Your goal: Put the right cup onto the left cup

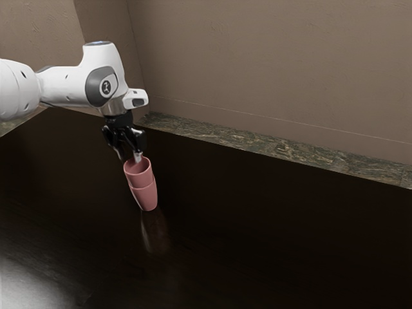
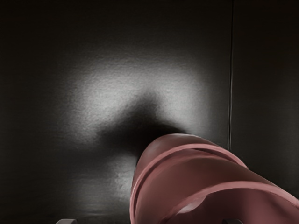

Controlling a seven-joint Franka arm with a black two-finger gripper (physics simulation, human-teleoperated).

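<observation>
My gripper (image 1: 130, 156) is above the stacked cups in the exterior view, open, with one finger at the mouth of the upper cup (image 1: 141, 179) and the other outside its wall. That pink upper cup sits nested in the matching lower cup (image 1: 147, 199), which stands on the dark table. From the wrist view, the fingertips of the gripper (image 2: 149, 222) are wide apart at the lower edge; the upper cup (image 2: 187, 172) and the lower cup (image 2: 163, 143) lie beneath. The lower cup's inside is hidden.
The glossy dark table (image 1: 257, 219) extends around the cups, with a bright reflection at the exterior view's lower left. Behind it are a strip of patterned stone floor (image 1: 283, 150) and a brown wall (image 1: 270, 64).
</observation>
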